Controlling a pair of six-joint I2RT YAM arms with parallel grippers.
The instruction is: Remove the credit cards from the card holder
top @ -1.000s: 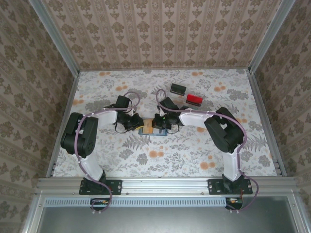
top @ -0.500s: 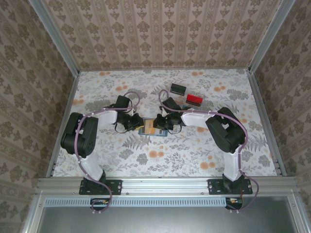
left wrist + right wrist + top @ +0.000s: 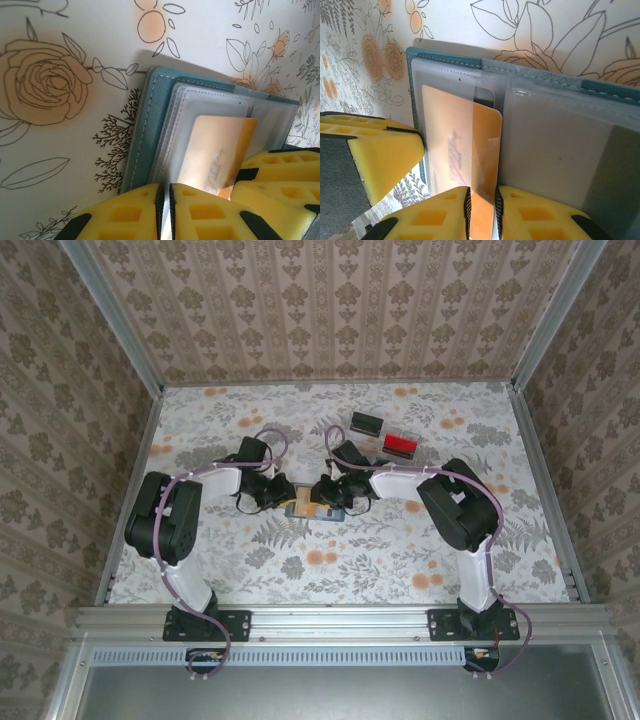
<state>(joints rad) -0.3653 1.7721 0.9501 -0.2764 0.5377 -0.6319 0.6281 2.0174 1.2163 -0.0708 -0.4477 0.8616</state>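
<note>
The teal card holder (image 3: 322, 512) lies open on the floral table, its clear pockets facing up (image 3: 145, 130) (image 3: 555, 145). An orange-tan credit card (image 3: 487, 145) (image 3: 220, 150) sticks partway out of a pocket. My right gripper (image 3: 481, 212) (image 3: 328, 494) is partly open around that card's edge. A pale grey-white card (image 3: 215, 105) sits in the pocket beneath it. My left gripper (image 3: 165, 205) (image 3: 284, 496) is slightly open at the card holder's left side. The two grippers face each other across the holder, almost touching.
A black block (image 3: 366, 423) and a red block (image 3: 400, 445) lie behind the right arm. Patterned walls and metal rails (image 3: 130, 490) enclose the table on three sides. Bare floral table (image 3: 330, 570) stretches toward the arm bases.
The right arm's elbow has shifted slightly. Both grippers stay at the card holder, with the orange card still between the right fingers.
</note>
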